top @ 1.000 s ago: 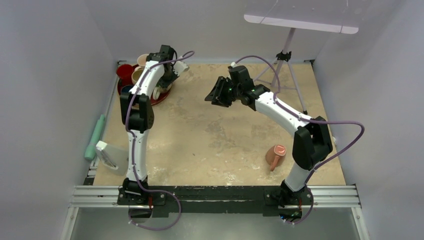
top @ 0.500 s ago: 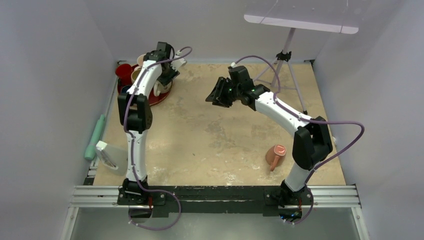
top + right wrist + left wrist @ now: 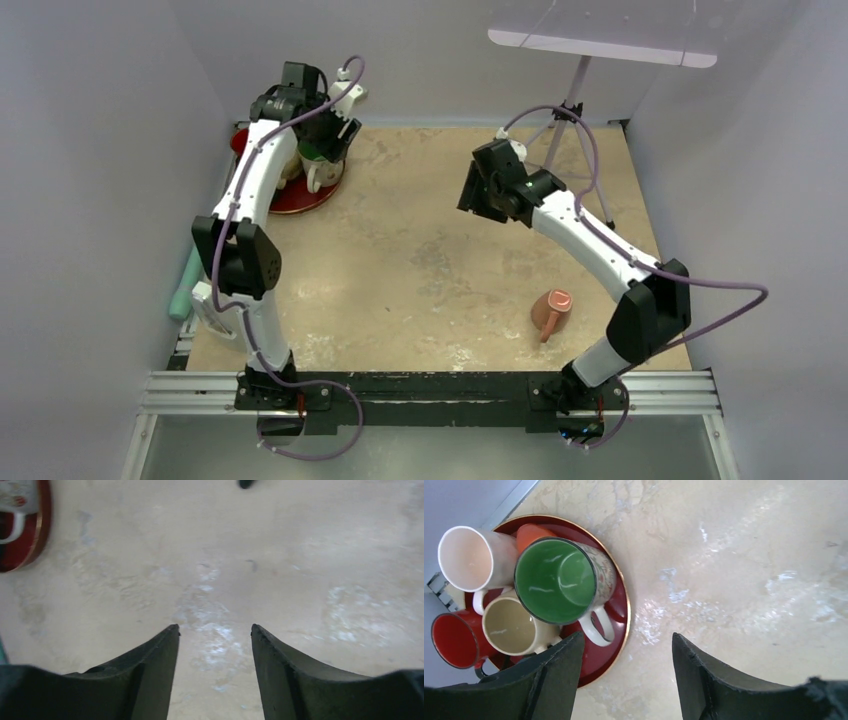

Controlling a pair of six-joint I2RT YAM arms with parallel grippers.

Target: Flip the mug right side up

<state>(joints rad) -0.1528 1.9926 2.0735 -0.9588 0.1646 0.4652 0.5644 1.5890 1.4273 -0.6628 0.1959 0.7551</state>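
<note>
A salmon-pink mug [image 3: 551, 309] sits on the table at the near right, apparently mouth down with its base up and its handle toward the near edge; neither gripper is near it. A white patterned mug with a green inside [image 3: 556, 580] stands upright on the dark red tray [image 3: 620, 611]. My left gripper [image 3: 628, 636] hovers open above the tray's right rim, holding nothing; the top view shows the left gripper [image 3: 335, 133] over the green-lined mug [image 3: 320, 166]. My right gripper [image 3: 215, 627] hangs open over bare table at the back centre, and appears in the top view as the right gripper [image 3: 478, 192].
The tray [image 3: 300, 200] at the back left also holds a white mug [image 3: 466, 557], a beige mug [image 3: 509, 625] and a red mug [image 3: 451, 640]. A tripod [image 3: 570, 110] stands at the back right. A green tool [image 3: 190, 272] and a white block [image 3: 215, 310] lie along the left edge.
My left gripper has opened, leaving the green-lined mug upright on the tray, and risen toward the back. The right arm has swung to the right and its jaws have widened.
</note>
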